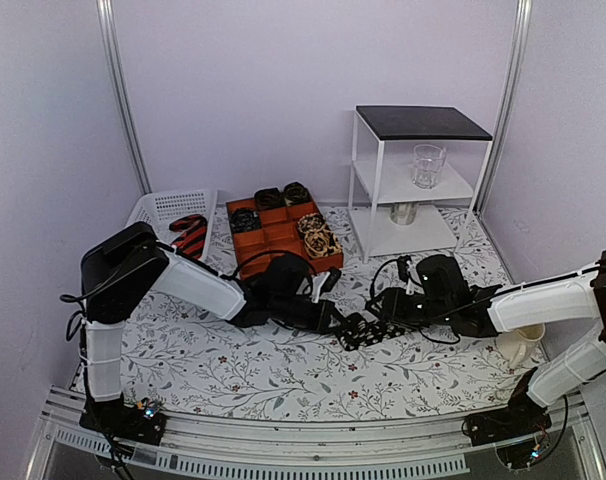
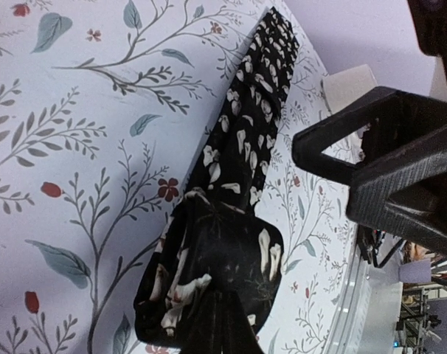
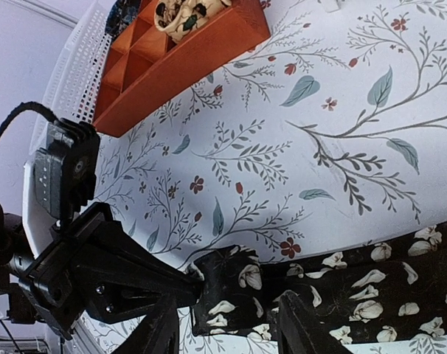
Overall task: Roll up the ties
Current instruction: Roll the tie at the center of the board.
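A black tie with pale flower print (image 2: 247,140) lies as a strip on the floral tablecloth, its near end folded into a small roll (image 2: 231,258). My left gripper (image 2: 223,328) is shut on that roll. In the right wrist view the roll (image 3: 234,291) sits between my right gripper's (image 3: 225,316) open fingers, which stand either side of it, while the strip (image 3: 386,287) runs off to the right. From above, the two grippers (image 1: 345,325) (image 1: 381,322) meet at mid-table over the tie (image 1: 364,336). A red-and-black striped tie (image 1: 189,236) lies in the white basket.
An orange divided tray (image 1: 283,238) holding several rolled ties stands behind the grippers, next to the white basket (image 1: 168,208). A white shelf unit (image 1: 408,180) with a glass stands at the back right. A pale mug (image 1: 518,347) sits near my right arm.
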